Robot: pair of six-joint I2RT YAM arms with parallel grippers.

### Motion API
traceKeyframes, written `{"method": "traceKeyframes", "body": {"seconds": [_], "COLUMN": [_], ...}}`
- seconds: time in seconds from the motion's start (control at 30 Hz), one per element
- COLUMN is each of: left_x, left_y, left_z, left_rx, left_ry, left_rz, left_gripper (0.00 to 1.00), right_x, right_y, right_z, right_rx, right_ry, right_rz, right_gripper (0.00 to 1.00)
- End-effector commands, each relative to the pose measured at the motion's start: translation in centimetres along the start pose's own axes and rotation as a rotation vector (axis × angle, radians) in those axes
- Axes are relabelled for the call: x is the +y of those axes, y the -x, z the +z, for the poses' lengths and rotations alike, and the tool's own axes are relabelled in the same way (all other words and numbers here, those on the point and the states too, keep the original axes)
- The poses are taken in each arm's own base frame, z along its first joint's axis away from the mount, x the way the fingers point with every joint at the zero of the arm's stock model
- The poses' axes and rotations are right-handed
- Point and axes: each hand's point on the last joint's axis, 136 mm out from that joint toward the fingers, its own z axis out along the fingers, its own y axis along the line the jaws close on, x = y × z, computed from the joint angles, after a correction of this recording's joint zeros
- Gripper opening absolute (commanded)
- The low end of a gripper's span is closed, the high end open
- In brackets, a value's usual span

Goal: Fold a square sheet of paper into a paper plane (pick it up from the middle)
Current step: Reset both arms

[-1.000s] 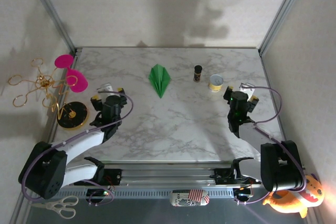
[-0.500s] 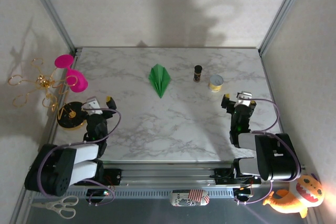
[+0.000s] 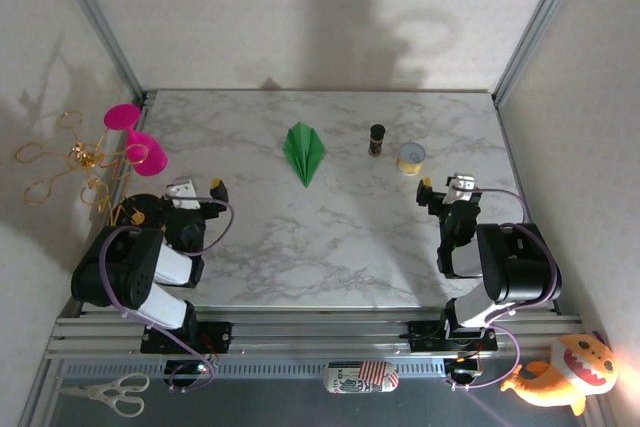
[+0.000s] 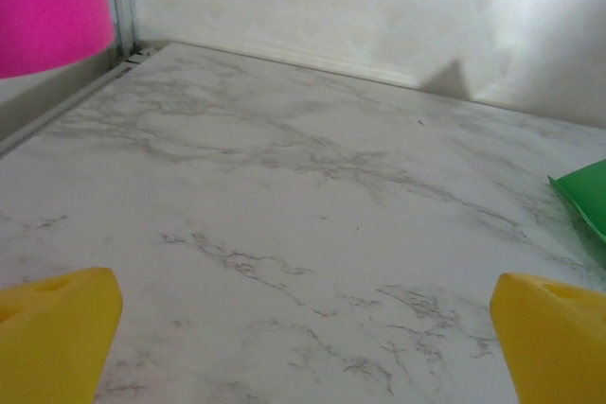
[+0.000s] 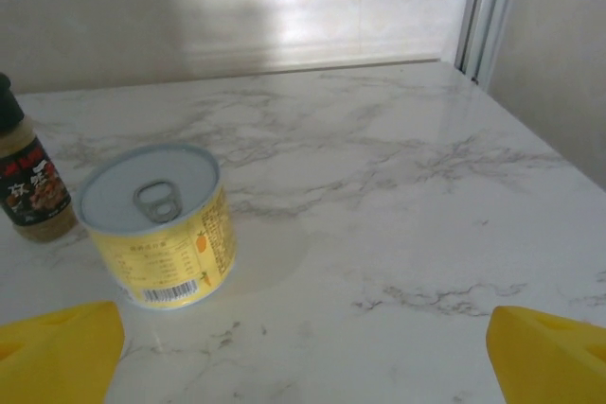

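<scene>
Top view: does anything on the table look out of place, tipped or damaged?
Nothing stands out. The paper plane lies flat on the table, the can and bottle stand upright to its right, and the left gripper and right gripper are open, holding nothing.

Little text is legible. The bottle carries a black label with pale characters that read 孜然. The can bears a barcode and unreadable fine print.

The left arm and right arm have folded back, jaws still out over the table.
</scene>
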Motion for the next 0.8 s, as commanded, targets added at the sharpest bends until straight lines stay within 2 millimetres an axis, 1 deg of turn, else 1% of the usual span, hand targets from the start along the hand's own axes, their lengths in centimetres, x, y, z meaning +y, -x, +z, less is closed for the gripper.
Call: {"method": "traceKeyframes", "body": {"seconds": [0.0, 0.07, 0.77], "left_x": [-1.0, -0.5, -0.6], "left_y": [1.7, 1.2, 1.2], "left_z": [1.2, 2.3, 2.3], "left_rx": [-0.042, 0.004, 0.002], "left_ry": [-0.041, 0.005, 0.011], "left_rz": [-0.011, -0.006, 0.0], "left_gripper": [0.99, 0.99, 0.99], "right_x": [0.1, 0.1, 0.0], "right_y": [2.0, 2.0, 2.0], "right_z": [0.5, 0.6, 0.6], "right_rx": [-0.065, -0.064, -0.062], "right_ry": [0.007, 0.012, 0.014], "right_rz": [-0.005, -0.002, 0.001], "right_gripper": [0.99, 0.99, 0.99]}}
